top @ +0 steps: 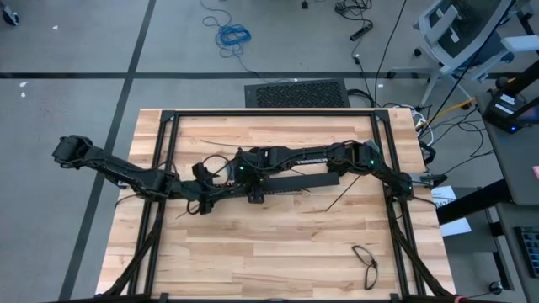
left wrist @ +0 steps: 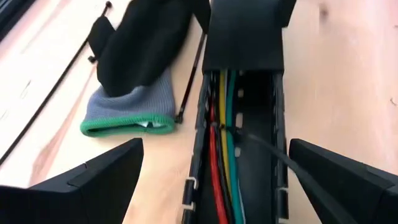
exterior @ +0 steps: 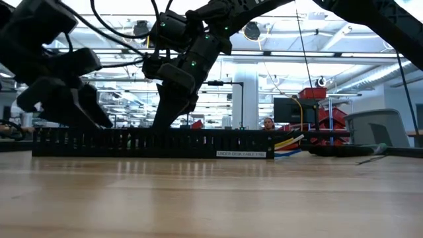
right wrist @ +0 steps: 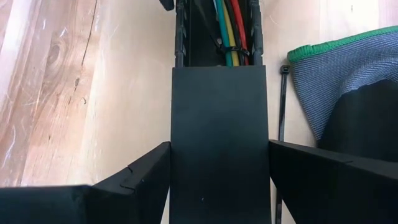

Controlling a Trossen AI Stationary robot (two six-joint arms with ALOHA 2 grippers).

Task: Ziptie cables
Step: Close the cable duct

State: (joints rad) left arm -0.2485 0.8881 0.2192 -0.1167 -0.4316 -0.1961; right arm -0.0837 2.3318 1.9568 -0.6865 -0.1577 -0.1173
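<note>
One slotted bar (left wrist: 245,124) holds several cables (left wrist: 221,168), among them red, yellow, green. Left gripper (left wrist: 211,180) gapes apart; right gripper (right wrist: 219,168) clamps the bar's cover (right wrist: 219,143).

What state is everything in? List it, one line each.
cables: lying in the tray, zip-tied together
tray: flat on table, partly covered
cover: gripped over the tray
glove: lying beside tray
left tool: open, straddling tray
right tool: shut on cover
</note>
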